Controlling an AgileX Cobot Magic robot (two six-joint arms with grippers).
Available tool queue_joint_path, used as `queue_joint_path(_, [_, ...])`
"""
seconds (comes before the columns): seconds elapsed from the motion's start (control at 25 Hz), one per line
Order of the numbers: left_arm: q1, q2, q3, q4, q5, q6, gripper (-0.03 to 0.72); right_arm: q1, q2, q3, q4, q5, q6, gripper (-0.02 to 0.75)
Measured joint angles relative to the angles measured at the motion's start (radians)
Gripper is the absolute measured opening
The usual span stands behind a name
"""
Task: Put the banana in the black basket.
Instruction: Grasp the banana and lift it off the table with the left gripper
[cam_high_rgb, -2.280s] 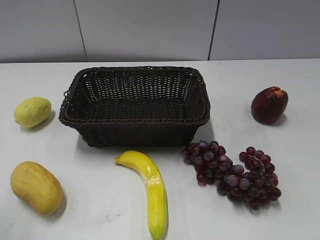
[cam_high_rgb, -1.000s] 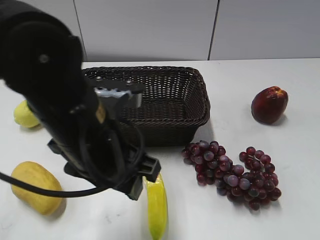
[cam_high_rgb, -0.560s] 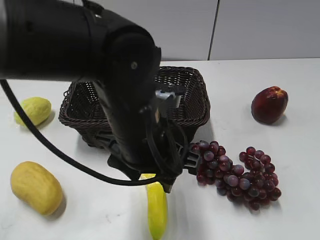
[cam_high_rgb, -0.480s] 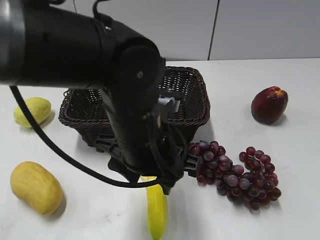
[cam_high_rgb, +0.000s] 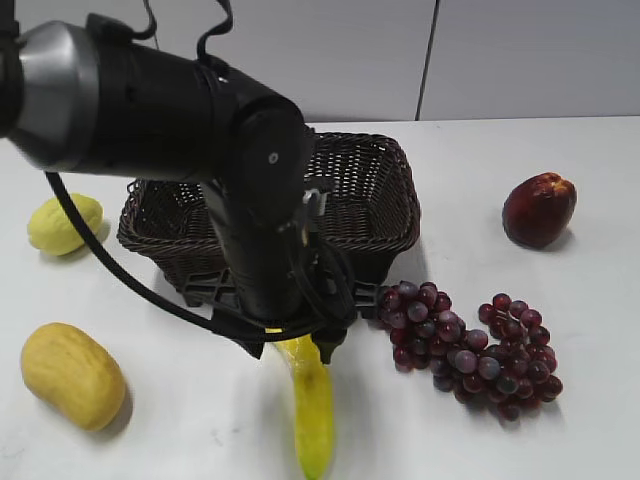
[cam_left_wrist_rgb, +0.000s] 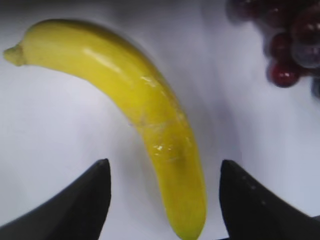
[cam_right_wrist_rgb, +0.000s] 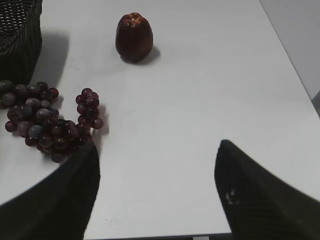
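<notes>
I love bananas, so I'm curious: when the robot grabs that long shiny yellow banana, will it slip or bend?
The long glossy yellow banana looks smooth and shiny, so it may slip a little between the open left tool's fingers. It appears firm, with no sagging, so it probably stays stiff when lifted. Its curve and rounded sides suggest it could rock or swivel on the white table if nudged.

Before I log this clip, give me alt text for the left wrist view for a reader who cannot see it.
A glossy yellow banana lies on a white table, its lower end between the two dark fingers of the open left tool, which do not touch it. Blurred dark red grapes sit at the upper right.
</notes>
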Motion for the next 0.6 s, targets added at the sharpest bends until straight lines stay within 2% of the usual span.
queue_joint_path(0.2, [0.027,0.004,0.000,-0.002,-0.026,-0.005,0.663,0.000,0.000,0.000,0.000,0.000,0.000,0.572])
queue_joint_path(0.6, [0.026,0.066,-0.001,-0.046,-0.041,-0.005,0.663,0.000,0.000,0.000,0.000,0.000,0.000,0.572])
